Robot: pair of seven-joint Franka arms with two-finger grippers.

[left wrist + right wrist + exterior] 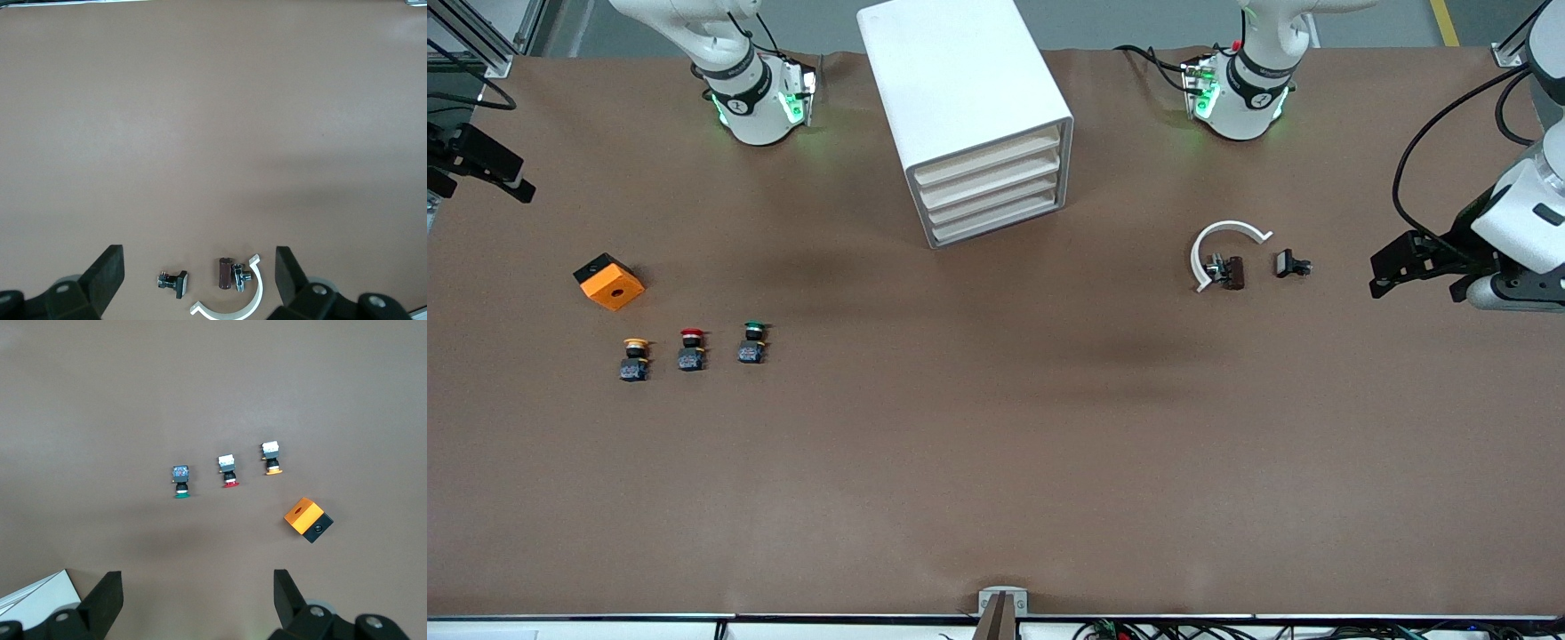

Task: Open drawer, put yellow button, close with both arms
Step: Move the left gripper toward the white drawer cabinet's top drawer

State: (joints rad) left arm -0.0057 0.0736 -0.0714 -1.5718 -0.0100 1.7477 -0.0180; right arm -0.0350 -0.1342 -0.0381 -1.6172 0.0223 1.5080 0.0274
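The white cabinet (969,98) stands at the robots' edge of the table, between the two bases. Its uppermost drawer (987,157) is shut, like the three below it. The yellow button (634,358) stands toward the right arm's end, in a row with the red-capped (691,349) and green-capped (752,342) buttons. It also shows in the right wrist view (271,460). My right gripper (494,178) hangs open and empty high at that end (198,600). My left gripper (1414,271) is open and empty, up over the left arm's end (200,280).
An orange and black box (609,281) lies beside the buttons, farther from the front camera. Toward the left arm's end lie a white curved piece (1221,249), a brown part (1232,272) and a small black part (1291,264).
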